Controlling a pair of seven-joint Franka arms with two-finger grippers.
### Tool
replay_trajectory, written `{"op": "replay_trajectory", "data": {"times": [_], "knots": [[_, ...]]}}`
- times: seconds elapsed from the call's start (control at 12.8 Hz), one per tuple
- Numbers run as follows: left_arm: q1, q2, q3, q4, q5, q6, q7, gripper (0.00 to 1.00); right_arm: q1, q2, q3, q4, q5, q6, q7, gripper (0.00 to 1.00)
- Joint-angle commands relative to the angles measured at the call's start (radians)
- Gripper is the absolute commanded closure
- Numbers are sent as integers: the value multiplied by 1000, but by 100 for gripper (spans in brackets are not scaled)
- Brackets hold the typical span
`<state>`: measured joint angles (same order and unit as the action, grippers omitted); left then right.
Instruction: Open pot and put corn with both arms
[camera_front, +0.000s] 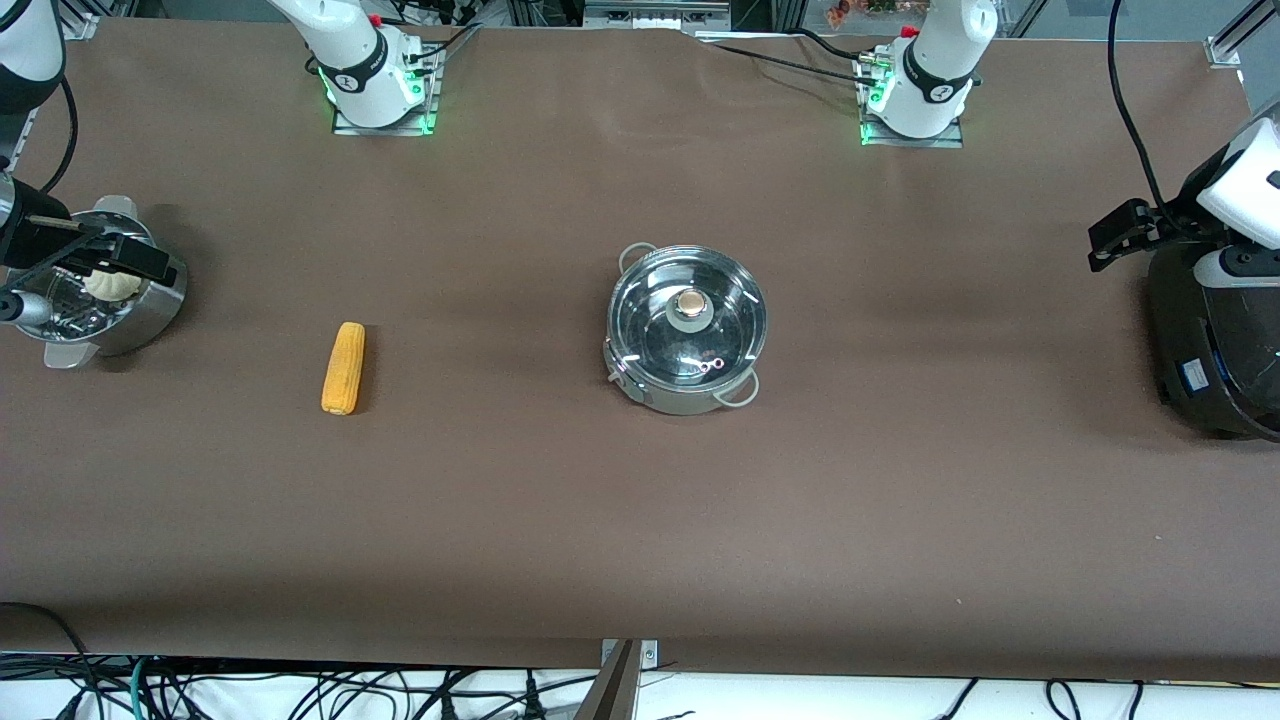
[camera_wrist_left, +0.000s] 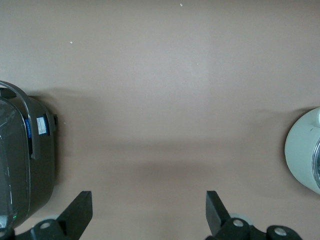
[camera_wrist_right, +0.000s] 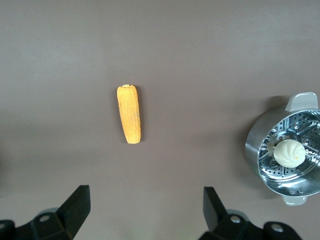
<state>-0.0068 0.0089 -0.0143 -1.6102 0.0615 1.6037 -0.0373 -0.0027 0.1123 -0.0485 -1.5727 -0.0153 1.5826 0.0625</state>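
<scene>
The shiny steel pot (camera_front: 640, 385) stands mid-table with its glass lid (camera_front: 640, 320) on, tan knob (camera_front: 690, 306) on top. The yellow-orange corn (camera_front: 343, 367) lies on the brown cloth toward the right arm's end; it also shows in the right wrist view (camera_wrist_right: 129, 114). My right gripper (camera_front: 125, 258) hangs over the steamer at that end, open and empty (camera_wrist_right: 146, 207). My left gripper (camera_front: 1120, 235) hangs beside the black cooker at the left arm's end, open and empty (camera_wrist_left: 148, 210). Both are well away from the pot.
A perforated steel steamer (camera_front: 160, 300) with a white bun (camera_front: 112, 287) stands at the right arm's end, seen too in the right wrist view (camera_wrist_right: 255, 150). A large black cooker (camera_front: 1215, 340) stands at the left arm's end, also in the left wrist view (camera_wrist_left: 25, 160).
</scene>
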Motion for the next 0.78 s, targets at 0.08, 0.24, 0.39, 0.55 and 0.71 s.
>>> {"op": "replay_trajectory", "data": {"times": [0.08, 0.24, 0.39, 0.55, 0.71], "knots": [[2, -1, -1, 10, -19, -2, 0, 0, 1, 0, 1, 17, 9, -18, 4, 0], [2, -3, -3, 10, -37, -2, 4, 0, 1, 1, 1, 17, 9, -13, 5, 0], [5, -3, -1, 9, -58, -2, 4, 0, 1, 0, -1, 19, 9, -12, 7, 0], [4, -1, -1, 9, -60, -2, 4, 0, 1, 0, -1, 19, 6, -13, -7, 0], [4, -1, -1, 9, -60, -2, 4, 0, 1, 1, -1, 19, 6, -9, -13, 0]]}}
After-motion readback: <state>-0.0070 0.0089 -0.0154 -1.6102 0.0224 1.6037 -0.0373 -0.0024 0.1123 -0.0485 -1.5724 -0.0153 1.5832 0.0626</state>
